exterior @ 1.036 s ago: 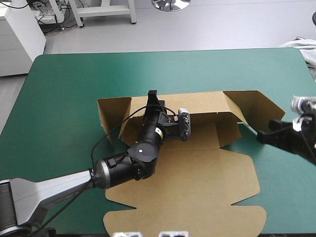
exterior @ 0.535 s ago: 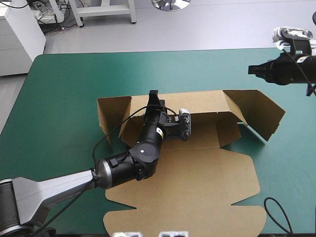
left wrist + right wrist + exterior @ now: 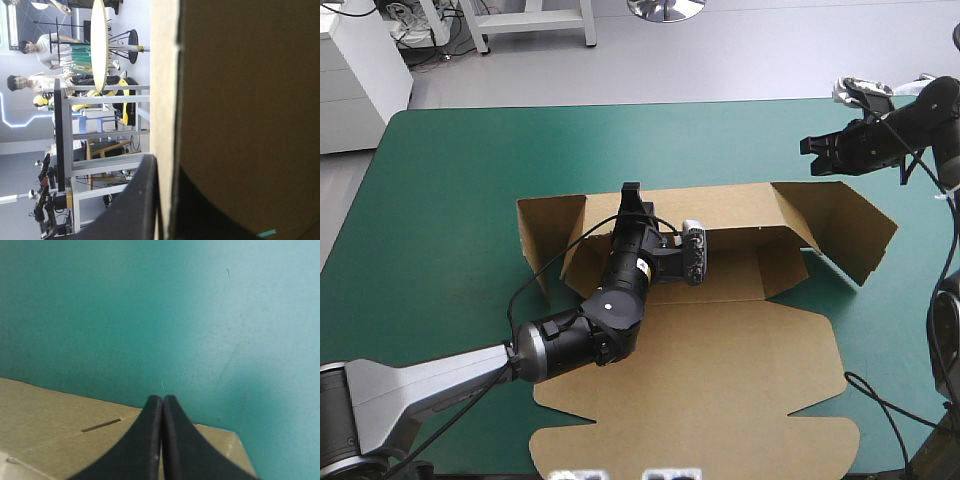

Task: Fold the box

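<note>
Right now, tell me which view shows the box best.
The high view: nearly the whole box shows, far wall raised, lid flat. The left wrist view shows only one wall close up; the right, just a corner.

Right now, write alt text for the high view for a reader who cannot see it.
A brown box lies half-folded on a teal-green table, its lid flat toward the near edge. The left gripper is shut on the raised far wall; the right gripper, shut, hovers beyond the box's right flap, touching nothing.
</note>
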